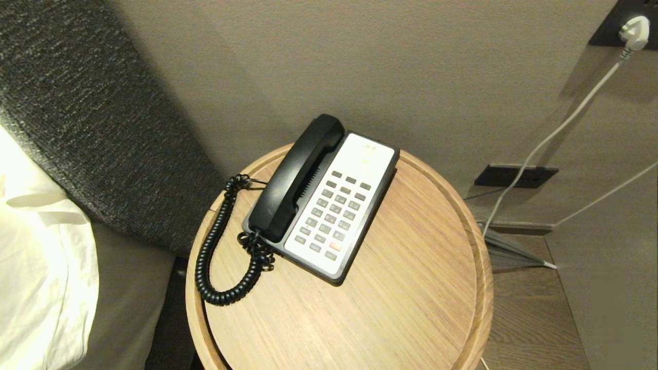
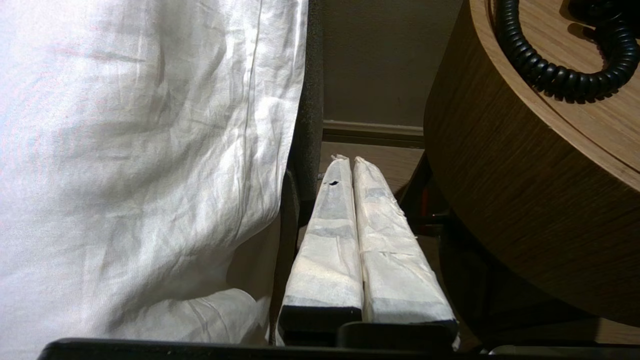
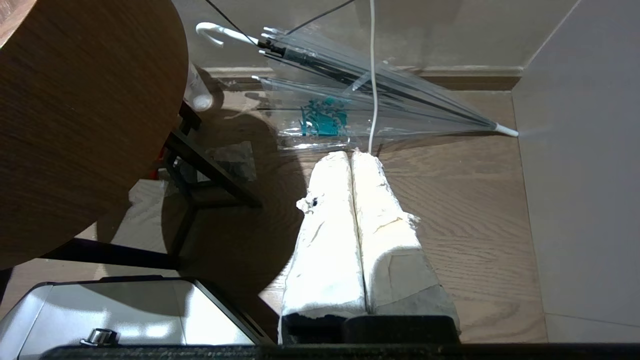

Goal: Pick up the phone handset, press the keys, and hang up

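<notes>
The phone handset (image 1: 300,177) lies seated in its cradle on the phone base (image 1: 339,210), along the base's side nearest the bed (image 1: 36,257). The base sits toward the far edge of the round wooden worktop (image 1: 411,288). The coiled cord (image 1: 218,252) loops from the handset's near end out to the worktop's bed-side edge and back.

Neither arm appears in the head view. The left gripper (image 2: 349,162) hangs below the worktop rim, between the bed sheet and the worktop's side; its jaws are pressed together and hold nothing. The right gripper (image 3: 352,156) hangs low on the other side, above the floor near a clear umbrella (image 3: 360,100); its jaws are likewise together and empty.

Step in hand: none, the handset is already hung up.
</notes>
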Robot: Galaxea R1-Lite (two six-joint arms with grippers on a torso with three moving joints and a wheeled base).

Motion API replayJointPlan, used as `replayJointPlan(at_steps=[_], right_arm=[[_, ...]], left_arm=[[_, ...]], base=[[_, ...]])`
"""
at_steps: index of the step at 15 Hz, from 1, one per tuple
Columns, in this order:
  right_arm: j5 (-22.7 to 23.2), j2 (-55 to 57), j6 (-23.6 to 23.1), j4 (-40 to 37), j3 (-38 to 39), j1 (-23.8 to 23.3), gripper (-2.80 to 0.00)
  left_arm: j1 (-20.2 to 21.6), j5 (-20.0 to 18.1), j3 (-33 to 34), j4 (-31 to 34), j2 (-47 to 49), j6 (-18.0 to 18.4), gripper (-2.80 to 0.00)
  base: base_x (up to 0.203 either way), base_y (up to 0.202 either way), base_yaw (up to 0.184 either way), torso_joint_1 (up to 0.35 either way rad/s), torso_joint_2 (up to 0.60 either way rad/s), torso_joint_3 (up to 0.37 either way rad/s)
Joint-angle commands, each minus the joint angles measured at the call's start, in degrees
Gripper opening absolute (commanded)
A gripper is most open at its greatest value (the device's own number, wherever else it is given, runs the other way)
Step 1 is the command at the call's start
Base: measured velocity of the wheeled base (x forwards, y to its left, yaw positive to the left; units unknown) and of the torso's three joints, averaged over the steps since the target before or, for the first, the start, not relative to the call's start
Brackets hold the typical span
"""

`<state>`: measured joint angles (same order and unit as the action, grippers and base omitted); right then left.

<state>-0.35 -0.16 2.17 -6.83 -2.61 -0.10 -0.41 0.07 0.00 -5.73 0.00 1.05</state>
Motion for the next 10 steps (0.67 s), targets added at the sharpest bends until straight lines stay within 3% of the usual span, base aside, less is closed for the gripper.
replayJointPlan(at_steps=[1, 10], right_arm=[[0.0, 0.13, 0.03, -0.03, -0.03, 0.01, -2.8], [0.0, 0.07, 0.03, -0.03, -0.03, 0.01, -2.8]], left_arm=[[-0.02, 0.01, 2.29, -0.07, 0.0, 0.01, -2.8], [-0.02, 0.01, 2.29, 0.02, 0.0, -0.17, -2.8]], base=[[0.0, 0.0, 0.0, 0.0, 0.0, 0.0], [0.0, 0.0, 0.0, 0.0, 0.0, 0.0]])
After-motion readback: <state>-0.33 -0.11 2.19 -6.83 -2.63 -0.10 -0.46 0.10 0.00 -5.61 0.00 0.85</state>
